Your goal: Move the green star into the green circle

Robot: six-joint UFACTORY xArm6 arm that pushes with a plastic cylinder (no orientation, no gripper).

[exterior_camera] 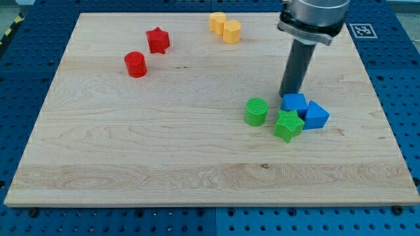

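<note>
You had the wooden board point(131, 151) lying on a blue pegboard table point(26, 59). My rod point(296, 65) came down from the view's top, and my tip point(289, 96) stood just behind the blue cube point(294, 103), with nothing gripped — it is a bare rod. The green star point(288, 124) sat below that cube, touching it, just right of the green circle point(256, 111) — a small gap between them.
</note>
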